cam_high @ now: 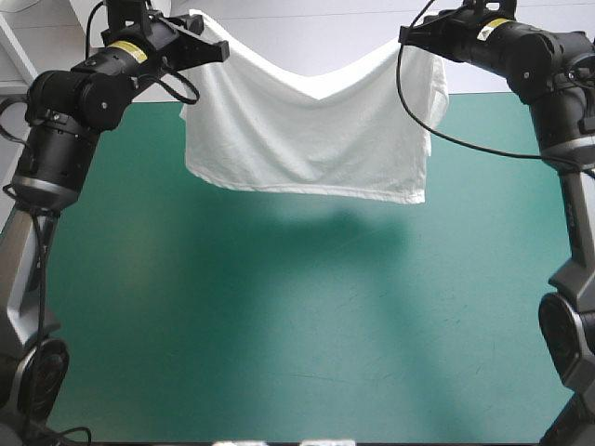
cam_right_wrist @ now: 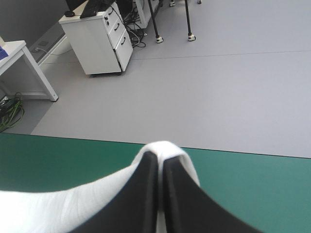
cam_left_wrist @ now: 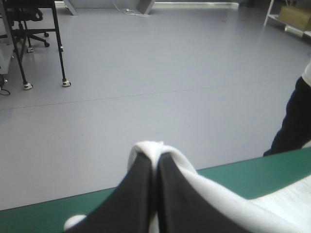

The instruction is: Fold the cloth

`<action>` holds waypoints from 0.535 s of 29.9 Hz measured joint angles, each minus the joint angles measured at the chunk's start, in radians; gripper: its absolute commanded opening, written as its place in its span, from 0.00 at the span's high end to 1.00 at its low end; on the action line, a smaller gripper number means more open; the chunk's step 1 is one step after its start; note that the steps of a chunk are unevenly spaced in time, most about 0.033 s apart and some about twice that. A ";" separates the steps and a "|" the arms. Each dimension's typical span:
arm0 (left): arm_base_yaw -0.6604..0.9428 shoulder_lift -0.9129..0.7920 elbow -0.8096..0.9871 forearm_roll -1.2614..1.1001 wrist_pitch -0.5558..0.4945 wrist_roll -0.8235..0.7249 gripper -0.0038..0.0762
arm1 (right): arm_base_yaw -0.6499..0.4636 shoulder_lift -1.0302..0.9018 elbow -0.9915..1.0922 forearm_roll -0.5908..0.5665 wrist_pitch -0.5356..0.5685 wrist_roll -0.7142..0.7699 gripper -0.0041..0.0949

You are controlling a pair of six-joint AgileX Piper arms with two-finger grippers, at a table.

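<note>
The T-shirt (cam_high: 307, 139) hangs spread above the far edge of the table (cam_high: 279, 325), and its lower hem appears clear of the teal-green cover. The left gripper (cam_high: 216, 51) is clamped on the upper corner toward the table's far-left corner, with white fabric bunched over the fingertips. The right gripper (cam_high: 411, 35) is clamped likewise on the opposite upper corner. The top edge sags in a shallow V between the holds. The fabric looks light, limp and without stiffness, so it will likely drape and crease freely. Grip at corners or hem edges and keep both sides level.
</note>
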 measured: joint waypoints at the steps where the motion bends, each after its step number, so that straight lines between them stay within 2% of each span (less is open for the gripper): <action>1: 0.018 0.028 -0.029 -0.023 -0.004 0.000 0.96 | -0.017 0.032 -0.024 0.032 -0.005 -0.017 0.97; 7: 0.096 0.156 -0.148 -0.161 0.029 0.070 0.96 | -0.088 0.163 -0.151 0.196 -0.006 -0.107 0.97; 11: 0.106 0.194 -0.151 -0.195 0.115 0.090 0.96 | -0.096 0.178 -0.137 0.200 0.052 -0.118 0.97; 16: 0.108 0.203 -0.080 -0.218 0.210 0.094 0.96 | -0.096 0.173 0.000 0.195 0.125 -0.121 0.97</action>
